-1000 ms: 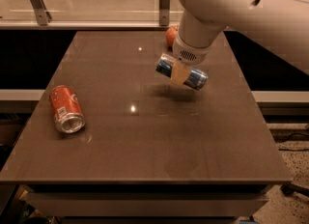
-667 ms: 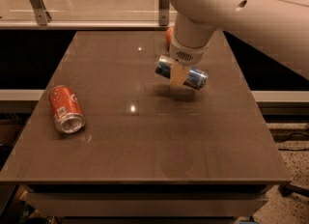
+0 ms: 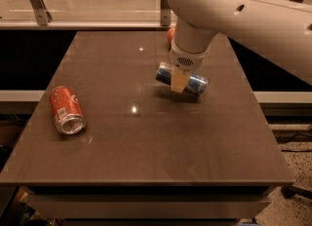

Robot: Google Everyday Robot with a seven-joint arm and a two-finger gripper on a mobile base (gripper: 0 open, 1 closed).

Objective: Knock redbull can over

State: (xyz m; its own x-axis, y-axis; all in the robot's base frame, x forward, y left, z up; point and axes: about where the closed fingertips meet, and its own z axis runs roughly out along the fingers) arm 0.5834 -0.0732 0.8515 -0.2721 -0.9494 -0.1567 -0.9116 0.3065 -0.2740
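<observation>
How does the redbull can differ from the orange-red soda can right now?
The redbull can is slim and blue-silver; the soda can is wider and orange-red. The redbull can is held in the gripper, right of centre above the table; the soda can lies alone near its left edge. Both are on their sides.
</observation>
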